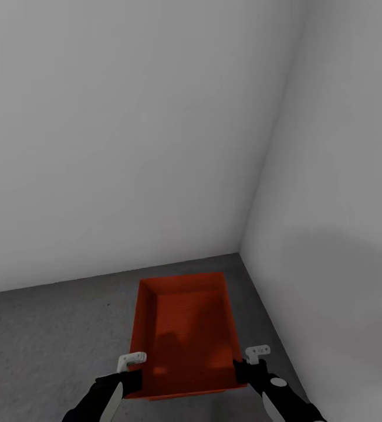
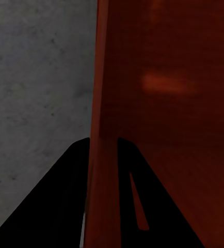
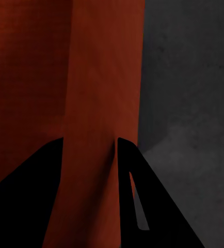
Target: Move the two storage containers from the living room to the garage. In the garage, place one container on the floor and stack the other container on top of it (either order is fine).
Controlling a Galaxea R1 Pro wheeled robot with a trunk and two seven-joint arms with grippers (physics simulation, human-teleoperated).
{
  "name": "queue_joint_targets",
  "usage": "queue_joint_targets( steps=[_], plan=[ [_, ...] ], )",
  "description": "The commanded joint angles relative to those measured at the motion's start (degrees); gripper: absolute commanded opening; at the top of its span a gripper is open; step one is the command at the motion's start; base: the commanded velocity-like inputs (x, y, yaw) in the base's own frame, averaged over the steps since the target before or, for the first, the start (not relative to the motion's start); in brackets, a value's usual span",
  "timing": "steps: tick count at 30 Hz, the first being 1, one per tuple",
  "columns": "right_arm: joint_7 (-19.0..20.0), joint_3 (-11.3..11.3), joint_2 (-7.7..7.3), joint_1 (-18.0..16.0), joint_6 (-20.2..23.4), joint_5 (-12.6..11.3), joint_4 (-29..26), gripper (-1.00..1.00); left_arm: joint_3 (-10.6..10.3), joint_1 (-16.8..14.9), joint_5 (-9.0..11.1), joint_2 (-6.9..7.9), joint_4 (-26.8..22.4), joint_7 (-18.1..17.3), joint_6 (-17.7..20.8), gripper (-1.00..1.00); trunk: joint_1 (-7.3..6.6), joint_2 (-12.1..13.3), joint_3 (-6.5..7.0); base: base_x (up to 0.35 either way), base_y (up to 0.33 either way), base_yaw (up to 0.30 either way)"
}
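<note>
The orange-red plastic storage bin (image 1: 185, 334) is in a corner of the garage, over the dark grey speckled floor (image 1: 44, 340) and near two plain white walls (image 1: 126, 135). From the head camera, the left claw (image 1: 133, 366) grips the bin's left wall and the right claw (image 1: 250, 362) grips its right wall. The left wrist camera shows the bin wall (image 2: 102, 155) squeezed between black fingers (image 2: 65, 201). The right wrist camera shows the other wall (image 3: 94, 165) pinched the same way, with shadowed floor (image 3: 189, 77) beside it.
</note>
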Motion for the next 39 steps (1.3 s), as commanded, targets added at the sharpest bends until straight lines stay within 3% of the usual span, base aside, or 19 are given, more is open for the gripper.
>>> queue_joint_targets(
  steps=[1, 39],
  plan=[
    [1.76, 1.74, -0.08, 0.0, -0.23, -0.65, 0.2, -1.0, 0.35, -0.04, -1.35, 0.82, -1.83, 1.54, -1.95, -1.0, 0.0, -0.03, -0.05, 0.0, 0.0, 0.0],
    [1.76, 1.71, -0.06, -0.01, -0.24, -0.65, 0.2, -1.0, 0.39, -0.01, -1.22, 0.8, -1.83, 1.54, -1.96, -1.0, 0.0, -0.03, -0.15, 0.036, 0.0, 0.012]
  ],
)
